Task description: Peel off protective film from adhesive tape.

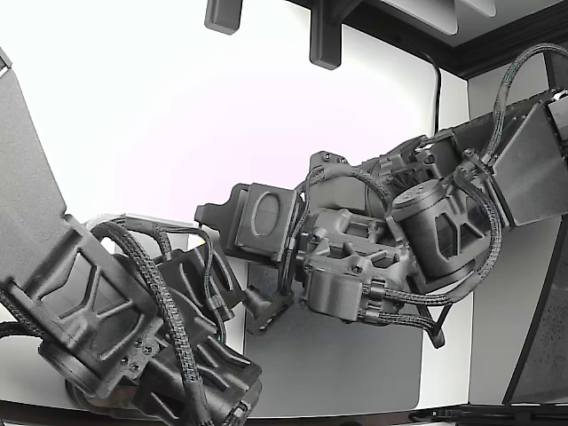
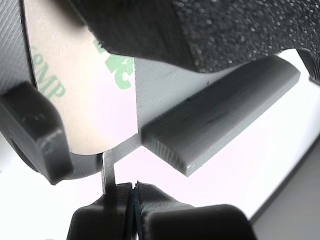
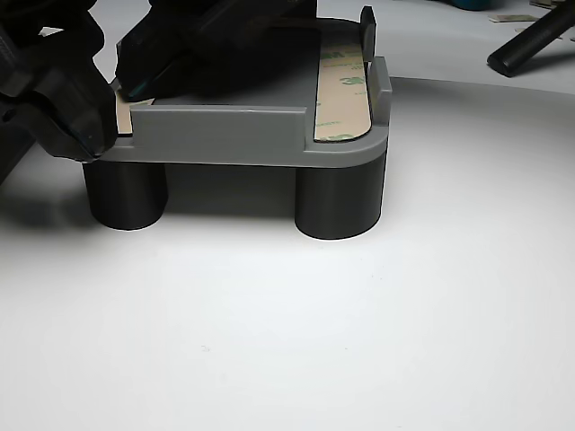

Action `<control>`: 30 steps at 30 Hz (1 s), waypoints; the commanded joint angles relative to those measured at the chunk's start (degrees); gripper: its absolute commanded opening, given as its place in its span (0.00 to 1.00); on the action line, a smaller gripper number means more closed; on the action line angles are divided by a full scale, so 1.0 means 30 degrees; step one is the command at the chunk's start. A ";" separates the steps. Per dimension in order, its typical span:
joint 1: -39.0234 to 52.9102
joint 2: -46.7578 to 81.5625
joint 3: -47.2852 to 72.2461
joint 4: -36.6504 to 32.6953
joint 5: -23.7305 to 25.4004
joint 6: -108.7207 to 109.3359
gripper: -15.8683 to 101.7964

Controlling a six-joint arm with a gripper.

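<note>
A grey printed part point(image 3: 225, 135) stands on two dark round legs point(image 3: 340, 202). Adhesive tape with beige protective film point(image 2: 85, 105), printed in green, lies on it. One strip point(image 3: 346, 90) runs along the part's right side in the other view, and another strip end point(image 3: 123, 114) shows at its left corner. My gripper point(image 2: 134, 192) is at that left corner point(image 3: 121, 90), fingers pressed together. A thin grey tab of film point(image 2: 109, 170) runs from the tape's edge down into the fingertips. A grey bar point(image 2: 225, 115) of the part crosses close by.
In the exterior view two dark cabled arms point(image 1: 115, 311) point(image 1: 417, 231) crowd together over a grey mat point(image 1: 355, 364) on the white table. A black object point(image 3: 530, 40) lies at the far right of the other view, with white table point(image 3: 287, 332) in front of the part.
</note>
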 commanded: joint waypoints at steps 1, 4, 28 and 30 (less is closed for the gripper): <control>-0.0117 0.0264 -0.0615 -0.0029 0.0088 0.0029 0.04; -0.0117 0.0264 -0.0674 0.0029 0.0088 0.0029 0.04; -0.0088 0.0381 -0.0615 0.0176 0.0205 -0.0059 0.04; -0.0088 0.0352 -0.0615 0.0176 0.0205 -0.0059 0.04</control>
